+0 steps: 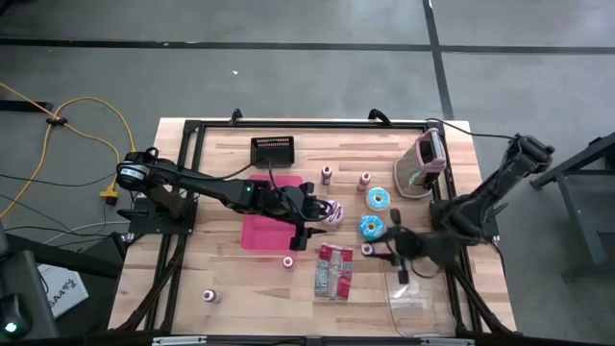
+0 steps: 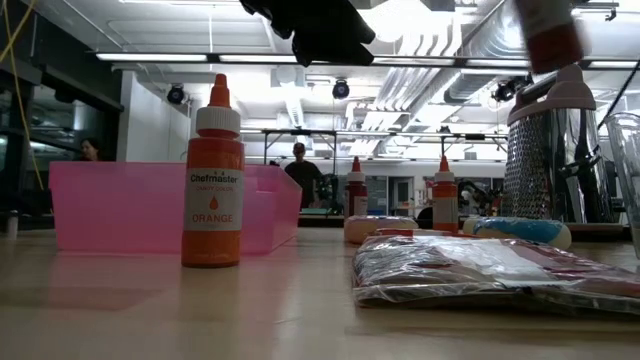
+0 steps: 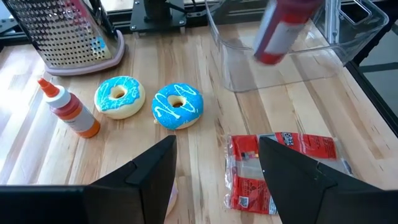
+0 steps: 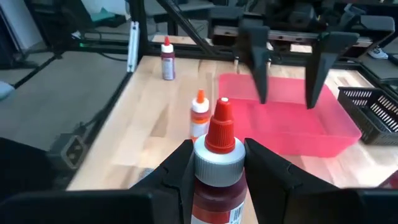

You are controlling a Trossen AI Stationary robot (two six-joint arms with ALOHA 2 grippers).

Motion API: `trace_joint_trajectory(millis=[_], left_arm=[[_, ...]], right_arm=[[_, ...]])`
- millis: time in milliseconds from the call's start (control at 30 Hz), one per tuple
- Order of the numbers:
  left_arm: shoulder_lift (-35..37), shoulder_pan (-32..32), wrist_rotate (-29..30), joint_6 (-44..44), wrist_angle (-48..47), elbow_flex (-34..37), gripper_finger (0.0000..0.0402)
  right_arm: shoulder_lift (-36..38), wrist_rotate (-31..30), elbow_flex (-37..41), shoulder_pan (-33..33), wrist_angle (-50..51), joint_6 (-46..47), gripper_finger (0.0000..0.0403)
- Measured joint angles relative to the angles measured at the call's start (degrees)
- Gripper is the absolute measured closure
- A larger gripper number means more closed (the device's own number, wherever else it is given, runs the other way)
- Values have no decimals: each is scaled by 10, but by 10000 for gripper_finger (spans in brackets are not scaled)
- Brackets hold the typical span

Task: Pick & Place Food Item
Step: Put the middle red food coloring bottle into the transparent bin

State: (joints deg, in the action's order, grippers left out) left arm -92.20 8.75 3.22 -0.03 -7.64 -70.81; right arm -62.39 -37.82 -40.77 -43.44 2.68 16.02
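Gripping red bottle [image 4: 217, 177]: right tool [image 4: 217, 168] | left tool [image 3: 217, 165] released above pink bin [image 1: 264, 231]

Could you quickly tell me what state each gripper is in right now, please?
Left gripper: open, empty, above the pink tray.
Right gripper: shut on a red food-colouring bottle.

L gripper [image 1: 309, 234] open (R [image 4: 217, 171] clamped).

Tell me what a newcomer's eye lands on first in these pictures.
First, the red-capped bottle clamped between the right gripper fingers, lifted over the table's right side. Next, the pink tray at the centre, with the left gripper open above its right edge. Then the two blue-iced doughnuts beside the metal grater.
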Motion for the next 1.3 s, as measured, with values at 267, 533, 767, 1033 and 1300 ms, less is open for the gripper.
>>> trace_joint_trajectory(millis=[267,533,767,1033,1300], left_arm=[[0,0,0,0,1,0,181],[0,0,0,-4,11,0,181],[0,0,0,-9,13,0,181],[0,0,0,-9,13,0,181],[0,0,0,-9,13,0,181]], right_arm=[[-9,-177,0,-160,66,149,296],[-76,-309,0,-261,167,367,296],[-165,-340,0,-280,220,533,296],[-245,-336,0,-280,252,662,296],[-294,-305,0,-279,289,758,296]])
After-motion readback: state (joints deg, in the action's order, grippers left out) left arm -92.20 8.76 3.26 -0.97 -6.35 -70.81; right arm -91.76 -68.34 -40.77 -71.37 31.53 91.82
